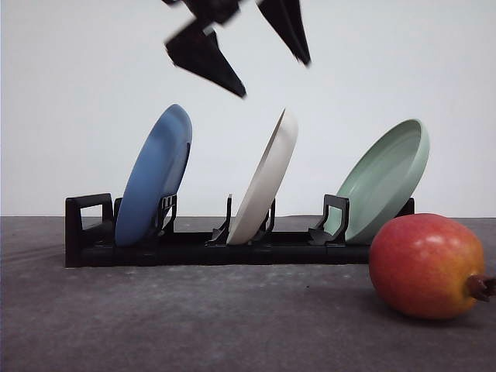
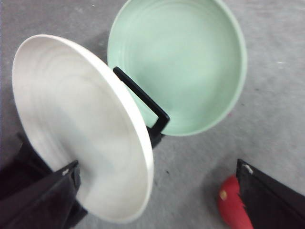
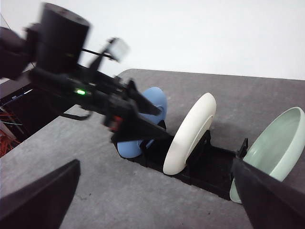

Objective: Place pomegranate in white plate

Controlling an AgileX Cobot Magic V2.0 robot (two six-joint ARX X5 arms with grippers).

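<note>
Pomegranate [image 1: 428, 266] lies on the counter [image 1: 194, 318] beside the pale green plate [image 1: 385, 177]; white plate [image 1: 267, 180] stands racked; left claw [image 1: 249, 56] above, seemingly wide.

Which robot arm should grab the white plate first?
Probably the left. Its open gripper hangs above the white plate in the rack, fingers either side in its wrist view. The right gripper sits farther away, also open. The pomegranate lies on the table.

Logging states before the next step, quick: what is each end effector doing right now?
Left end effector: open, empty, above the white plate.
Right end effector: open, empty.
</note>
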